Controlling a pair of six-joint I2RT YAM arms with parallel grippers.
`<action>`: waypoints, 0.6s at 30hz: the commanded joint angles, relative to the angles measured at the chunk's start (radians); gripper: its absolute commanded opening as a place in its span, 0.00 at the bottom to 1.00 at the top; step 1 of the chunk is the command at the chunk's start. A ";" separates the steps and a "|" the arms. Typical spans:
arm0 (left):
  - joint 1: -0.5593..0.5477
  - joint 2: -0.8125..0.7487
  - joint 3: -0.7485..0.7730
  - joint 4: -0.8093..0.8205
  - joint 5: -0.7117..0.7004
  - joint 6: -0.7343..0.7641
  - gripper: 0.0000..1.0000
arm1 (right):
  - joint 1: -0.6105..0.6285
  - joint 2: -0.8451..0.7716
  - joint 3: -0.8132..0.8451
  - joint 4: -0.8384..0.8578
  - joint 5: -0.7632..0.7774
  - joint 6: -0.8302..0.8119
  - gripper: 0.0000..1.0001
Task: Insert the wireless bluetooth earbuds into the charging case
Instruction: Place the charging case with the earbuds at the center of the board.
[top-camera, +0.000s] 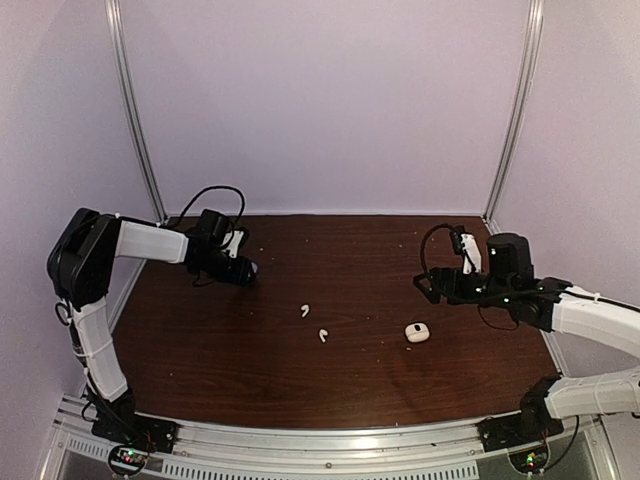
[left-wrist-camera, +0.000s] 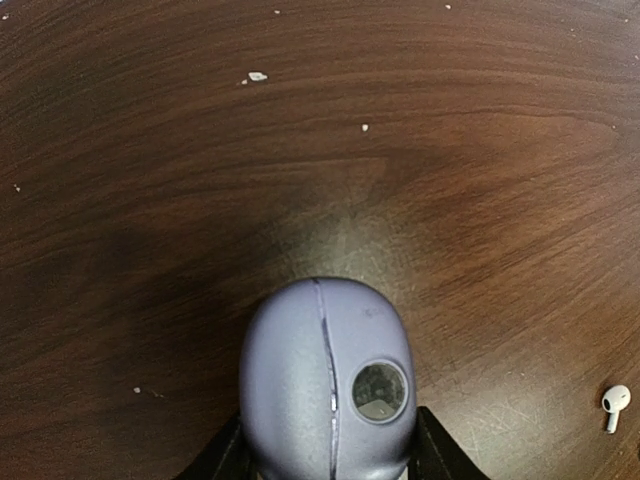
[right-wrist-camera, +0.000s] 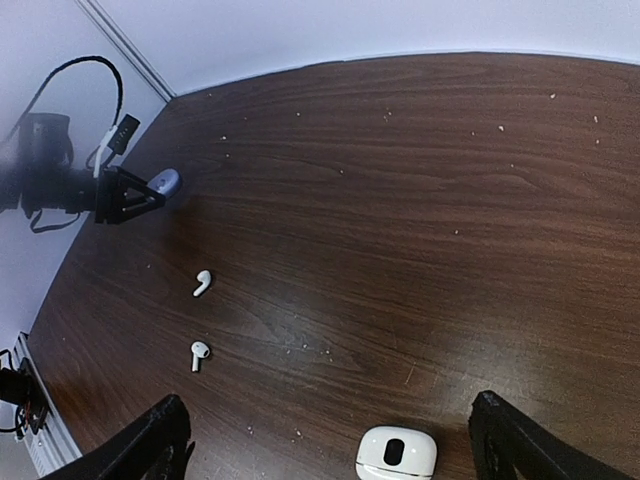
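your right claw (top-camera: 428, 287) gapes wide and empty near the white rounded charging case (right-wrist-camera: 396, 455); the two white stemmed earbuds (right-wrist-camera: 202, 283) (right-wrist-camera: 198, 353) lie to its left (nearer your left claw (top-camera: 245, 268), which grips a bluish-purple rounded case (left-wrist-camera: 325, 385)).

1. Your left arm (top-camera: 150, 240) rises from the table's near left corner, folds, and reaches along the far left side.
2. Your left gripper (top-camera: 243, 268) clamps a purple charging case (left-wrist-camera: 300, 380) between both fingers.
3. Your right arm (top-camera: 590, 318) lies low by the right edge.
4. Your right gripper (top-camera: 428, 287) points left, jaws spread wide.
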 joint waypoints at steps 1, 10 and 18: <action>0.000 0.025 0.047 -0.014 -0.015 -0.014 0.31 | -0.006 0.052 -0.016 -0.033 0.048 0.033 0.97; 0.001 0.070 0.071 -0.055 -0.017 -0.008 0.35 | -0.004 0.108 -0.068 -0.028 0.103 0.101 0.95; 0.000 0.059 0.082 -0.075 -0.012 -0.008 0.57 | 0.018 0.101 -0.121 -0.056 0.202 0.121 0.96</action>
